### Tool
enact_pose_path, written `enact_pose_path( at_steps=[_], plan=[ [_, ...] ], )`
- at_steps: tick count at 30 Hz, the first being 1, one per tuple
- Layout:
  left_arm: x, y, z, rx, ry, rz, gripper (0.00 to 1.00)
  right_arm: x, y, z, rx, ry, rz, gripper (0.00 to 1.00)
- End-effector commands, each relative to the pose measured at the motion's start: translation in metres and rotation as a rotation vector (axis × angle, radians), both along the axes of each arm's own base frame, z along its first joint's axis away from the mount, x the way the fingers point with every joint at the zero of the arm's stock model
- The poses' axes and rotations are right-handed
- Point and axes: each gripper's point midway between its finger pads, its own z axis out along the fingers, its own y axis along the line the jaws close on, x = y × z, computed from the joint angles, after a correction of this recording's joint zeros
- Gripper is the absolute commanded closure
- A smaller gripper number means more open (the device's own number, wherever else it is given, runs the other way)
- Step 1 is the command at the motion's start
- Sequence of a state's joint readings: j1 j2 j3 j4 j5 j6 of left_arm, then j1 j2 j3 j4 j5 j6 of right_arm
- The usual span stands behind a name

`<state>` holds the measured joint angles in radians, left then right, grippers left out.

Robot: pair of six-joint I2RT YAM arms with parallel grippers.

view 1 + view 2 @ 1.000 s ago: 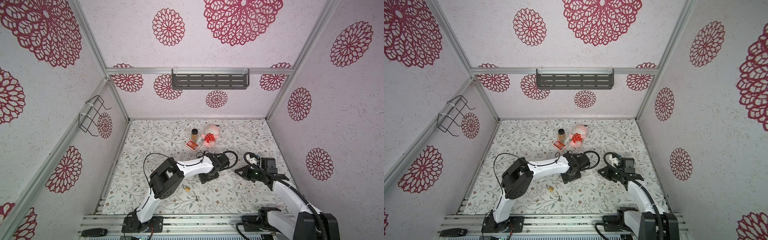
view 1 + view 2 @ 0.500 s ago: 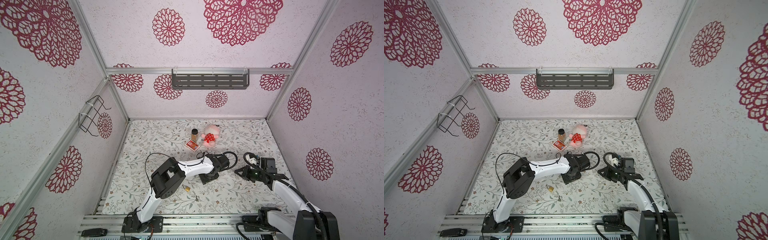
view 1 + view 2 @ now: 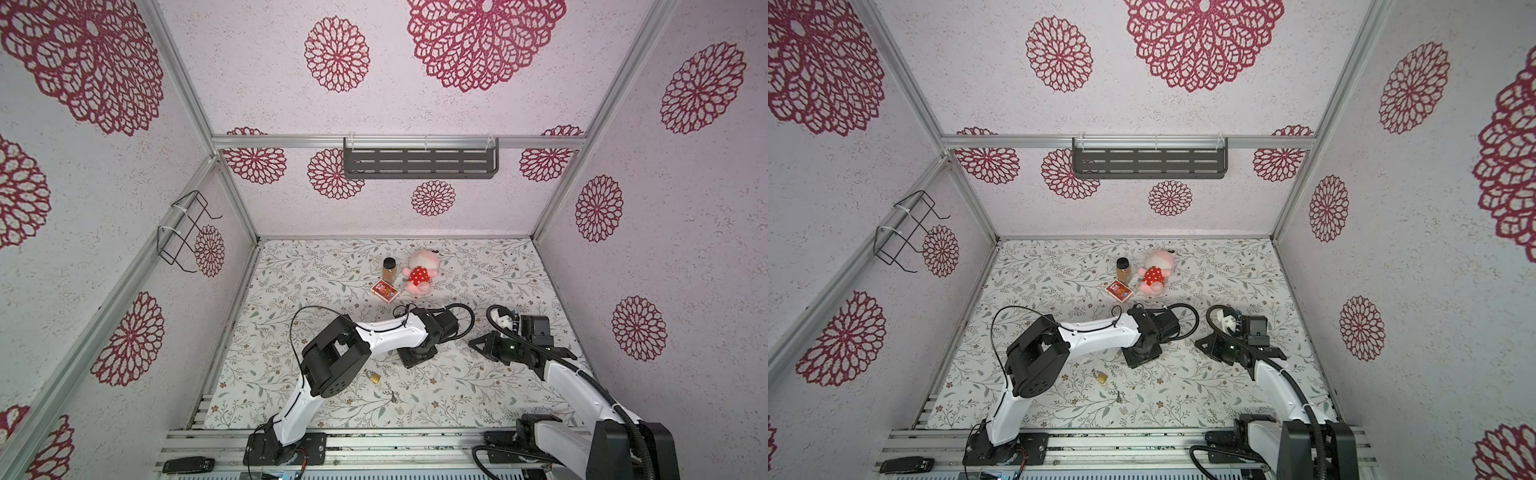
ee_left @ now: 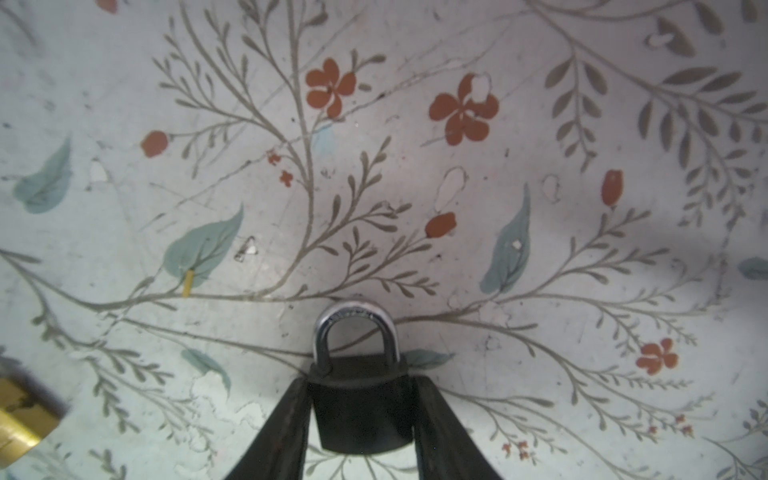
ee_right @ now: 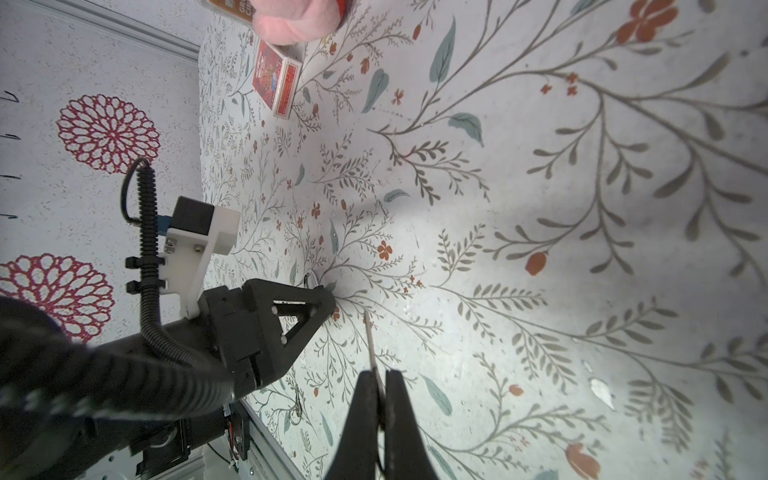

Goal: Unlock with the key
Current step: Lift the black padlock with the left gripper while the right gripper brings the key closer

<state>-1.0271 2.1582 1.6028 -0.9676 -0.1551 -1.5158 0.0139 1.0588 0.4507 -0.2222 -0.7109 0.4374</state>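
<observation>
Black padlock (image 4: 360, 415) squarely within left claw (image 4: 360, 380)

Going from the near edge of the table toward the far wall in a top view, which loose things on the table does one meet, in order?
loose key → brass padlock → red card box → brown jar. The pink plush toy overlaps the box and the jar in depth, so it is left out.

Matt padlock (image 4: 361, 411), shiny, perhaps steel shackle (image 4: 355, 328)

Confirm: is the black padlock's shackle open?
No: the left wrist view shows both legs of the shackle seated in the black padlock.
</observation>
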Motion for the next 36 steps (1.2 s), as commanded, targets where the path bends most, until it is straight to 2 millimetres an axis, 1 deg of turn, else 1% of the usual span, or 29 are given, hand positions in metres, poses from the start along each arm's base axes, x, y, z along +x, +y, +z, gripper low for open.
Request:
enact_pose_path(
  at_steps=[1, 7, 14, 17, 20, 22, 23, 26, 33, 36],
  plan=[
    [0.001, 0.0, -0.003, -0.017, -0.013, 0.008, 0.59, 0.005, 0.003, 0.008, -0.004, -0.036, 0.018, 1.0],
    [0.006, -0.002, 0.007, -0.05, -0.054, 0.013, 0.64, 0.004, 0.004, 0.009, -0.01, -0.036, 0.023, 1.0],
    [0.009, 0.0, 0.012, -0.087, -0.08, 0.036, 0.68, 0.0, 0.006, 0.008, -0.023, -0.031, 0.029, 1.0],
    [0.011, 0.001, 0.017, -0.101, -0.093, 0.043, 0.69, -0.001, 0.006, 0.009, -0.03, -0.028, 0.028, 1.0],
    [0.017, 0.004, 0.028, -0.135, -0.12, 0.061, 0.71, -0.002, 0.007, 0.009, -0.039, -0.028, 0.027, 1.0],
    [0.02, 0.007, 0.032, -0.166, -0.13, 0.084, 0.71, -0.004, 0.011, 0.009, -0.041, -0.03, 0.028, 1.0],
    [0.022, 0.006, 0.044, -0.208, -0.144, 0.096, 0.72, -0.006, 0.014, 0.009, -0.044, -0.031, 0.031, 1.0],
    [0.028, 0.007, 0.054, -0.271, -0.165, 0.128, 0.73, -0.009, 0.023, 0.011, -0.075, -0.051, 0.045, 1.0],
    [0.041, 0.012, 0.084, -0.366, -0.214, 0.201, 0.74, -0.016, 0.048, 0.023, -0.047, -0.133, 0.042, 1.0],
    [0.045, 0.01, 0.096, -0.427, -0.226, 0.239, 0.74, -0.02, 0.065, 0.031, -0.012, -0.166, 0.059, 1.0]
  ],
)
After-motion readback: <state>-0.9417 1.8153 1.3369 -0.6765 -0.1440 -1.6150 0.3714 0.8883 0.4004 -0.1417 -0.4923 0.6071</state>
